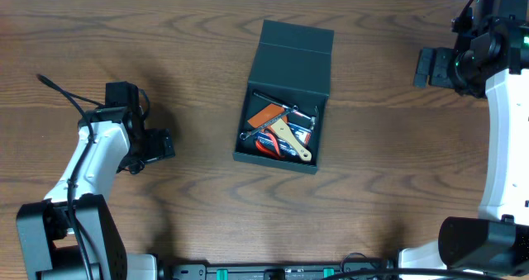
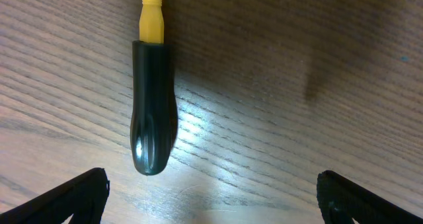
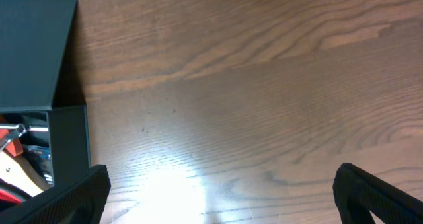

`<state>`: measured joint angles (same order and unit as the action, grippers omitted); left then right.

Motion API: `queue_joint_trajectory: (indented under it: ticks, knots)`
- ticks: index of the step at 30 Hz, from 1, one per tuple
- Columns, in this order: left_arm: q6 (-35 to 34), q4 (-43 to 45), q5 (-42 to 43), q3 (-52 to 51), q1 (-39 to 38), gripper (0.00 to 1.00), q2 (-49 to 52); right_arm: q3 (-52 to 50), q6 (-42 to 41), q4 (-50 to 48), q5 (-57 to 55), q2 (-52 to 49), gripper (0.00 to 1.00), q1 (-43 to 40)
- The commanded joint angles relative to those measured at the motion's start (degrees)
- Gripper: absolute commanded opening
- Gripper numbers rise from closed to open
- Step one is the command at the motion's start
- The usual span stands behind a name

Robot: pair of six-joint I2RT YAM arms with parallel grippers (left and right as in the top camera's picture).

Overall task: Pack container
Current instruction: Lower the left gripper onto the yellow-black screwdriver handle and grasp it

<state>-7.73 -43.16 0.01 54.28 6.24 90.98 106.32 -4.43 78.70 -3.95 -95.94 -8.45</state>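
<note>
The dark teal container stands in the middle of the table with its flap lid open and folded back. Inside lie several hand tools: a wood-handled scraper, red-handled pliers and an orange piece. My left gripper is open and empty, low over the table left of the container. In the left wrist view a black-handled tool with a yellow end lies just ahead of the open jaws. My right gripper is open and empty at the far right. The container's corner shows in the right wrist view.
The wooden table spreads around the container. A black cable runs along the left arm. The robot bases stand at the front left and front right edges.
</note>
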Motion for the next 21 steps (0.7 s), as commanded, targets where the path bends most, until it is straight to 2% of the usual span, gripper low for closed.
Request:
queue_joint_trajectory:
  ticks: [1,12,21]
  knots:
    - [-0.7,-0.5,-0.7,-0.1,0.2,0.99,0.3,-0.3,0.9,0.4,-0.5,-0.1,0.99,-0.5]
    - [-0.7,-1.3,-0.7,-0.1,0.2,0.99,0.3,-0.3,0.9,0.4,-0.5,-0.1,0.99,-0.5]
    - [2.2,2.2,-0.7,-0.2,0.2,0.99,0.4,-0.3,1.8,0.7,-0.5,-0.1,0.99,-0.5]
